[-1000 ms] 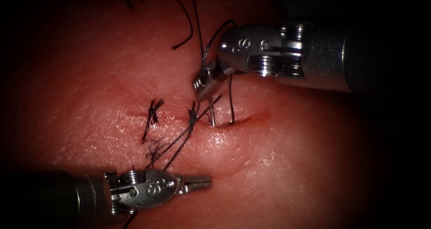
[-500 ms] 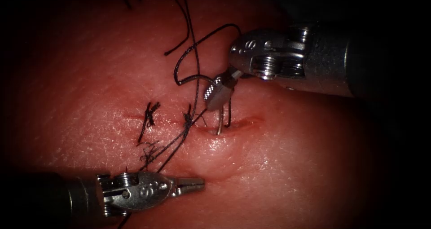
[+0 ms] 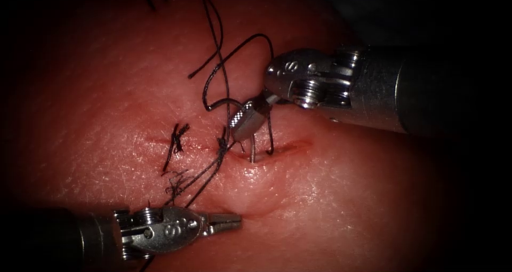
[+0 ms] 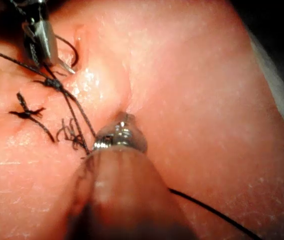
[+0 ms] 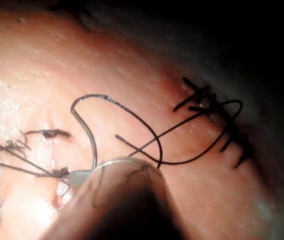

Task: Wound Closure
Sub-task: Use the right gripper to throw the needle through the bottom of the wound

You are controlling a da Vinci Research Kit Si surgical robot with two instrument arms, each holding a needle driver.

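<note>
Right tool [image 3: 246,124] has come down toward the cut [image 3: 277,146] over the last second; its fingers are clamped on the needle [image 3: 252,152] near one end of its curve. The needle's free end meets the tissue [image 3: 346,186] at the cut's near lip, right of the two tied stitches [image 3: 221,144]; whether the point is already in I cannot tell. The tool's drop toward the cut reads as a bite being started here.

Thread [image 3: 224,74] loops loosely on the far side of the right tool, and strands run from the stitches toward the left tool.

Left tool [image 3: 226,223] waits on the near side, fingers narrow and holding nothing, tips resting just above the tissue.

My judgement: the next move calls for turning the wrist along the needle's curve, keeping the slack loop clear.
</note>
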